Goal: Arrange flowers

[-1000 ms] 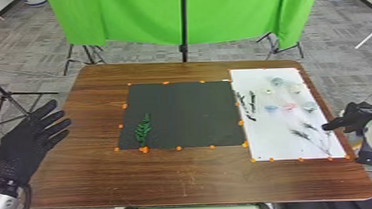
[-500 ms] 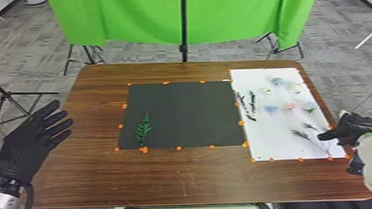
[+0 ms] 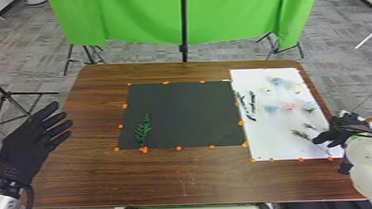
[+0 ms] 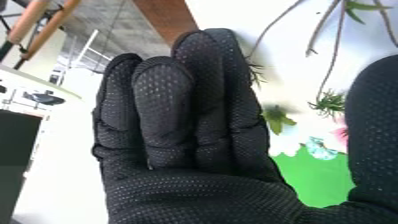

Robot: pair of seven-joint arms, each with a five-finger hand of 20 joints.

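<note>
Table [image 3: 185, 177]: smooth wood. Dark sheet [image 3: 187, 117]: matt. From it: curtain [image 3: 139, 19], 12 o'clock, matt cloth; white sheet [image 3: 268, 132], 3 o'clock, smooth. Right hand [image 3: 336, 131]: textured cloth glove [image 4: 204, 200].

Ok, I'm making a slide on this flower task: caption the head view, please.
Green sprig on the dark sheet; right hand at the edge of the white sheet with flowers.

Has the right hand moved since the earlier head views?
Yes, the right hand has shifted left and nearer the robot, farther over the white sheet.
</note>
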